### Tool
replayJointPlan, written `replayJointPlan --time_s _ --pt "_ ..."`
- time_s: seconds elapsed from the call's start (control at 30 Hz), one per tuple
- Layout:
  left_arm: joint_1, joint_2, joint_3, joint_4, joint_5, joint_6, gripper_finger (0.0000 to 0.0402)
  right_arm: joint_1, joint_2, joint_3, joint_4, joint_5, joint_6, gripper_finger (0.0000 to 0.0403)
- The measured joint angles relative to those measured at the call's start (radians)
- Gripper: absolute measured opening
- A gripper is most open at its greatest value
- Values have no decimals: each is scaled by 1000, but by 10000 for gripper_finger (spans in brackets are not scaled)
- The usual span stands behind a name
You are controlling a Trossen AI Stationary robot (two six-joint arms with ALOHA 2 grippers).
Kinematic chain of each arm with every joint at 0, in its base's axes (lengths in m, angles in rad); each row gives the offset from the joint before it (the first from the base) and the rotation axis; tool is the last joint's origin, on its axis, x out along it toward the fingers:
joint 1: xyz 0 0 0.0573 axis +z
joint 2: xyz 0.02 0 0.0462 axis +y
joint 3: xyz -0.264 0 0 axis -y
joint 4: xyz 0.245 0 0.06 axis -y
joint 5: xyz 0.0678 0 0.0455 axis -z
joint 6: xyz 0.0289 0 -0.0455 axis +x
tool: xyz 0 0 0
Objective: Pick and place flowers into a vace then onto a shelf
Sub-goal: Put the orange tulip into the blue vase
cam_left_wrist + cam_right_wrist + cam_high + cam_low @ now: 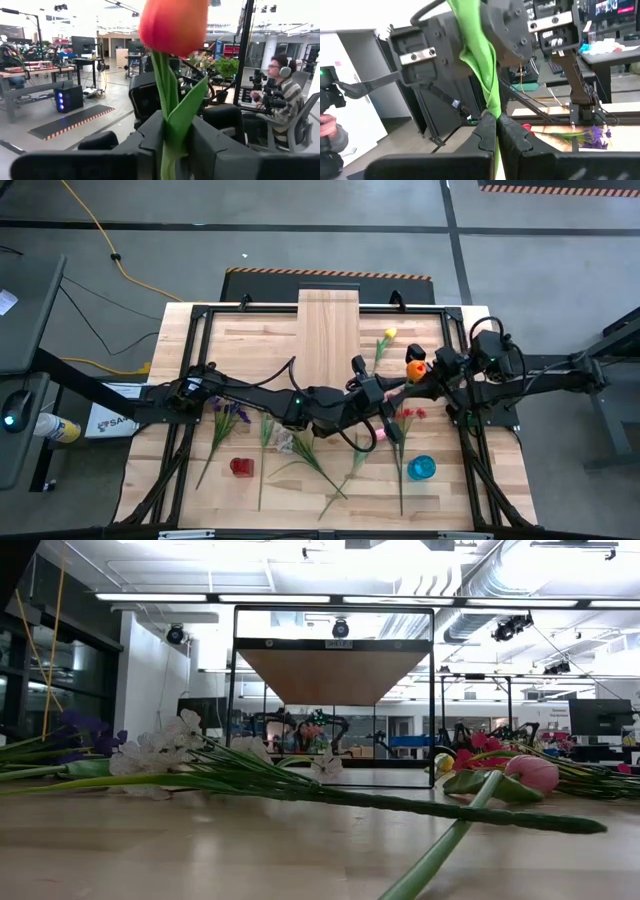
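orange tulip [174,25] stem pinched by right gripper [496,131] — mid-table, above the flowers

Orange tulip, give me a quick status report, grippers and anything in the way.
Right gripper shut on the orange tulip stem. Left gripper around the same stem, jaws slightly apart. Tulip held upright above the table. Nothing blocking seen.

The right arm's dark two-fingered hand [496,131] pinches the bright green stem and leaf of an artificial flower [481,60], which rises past the left arm's dark hand [470,42]; a purple small-blossom spray [592,136] lies on the pale wooden desk [545,122] beyond.
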Motion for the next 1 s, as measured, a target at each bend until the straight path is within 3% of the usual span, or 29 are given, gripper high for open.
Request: replayJointPlan --time_s 0.33,1.0 --pt "-1 1 -1 30 30 1 135 -20 -82 0 -58 19 -3 0" --pt "-1 -24 -1 74 51 14 136 -103 -230 0 -196 14 -21 0"
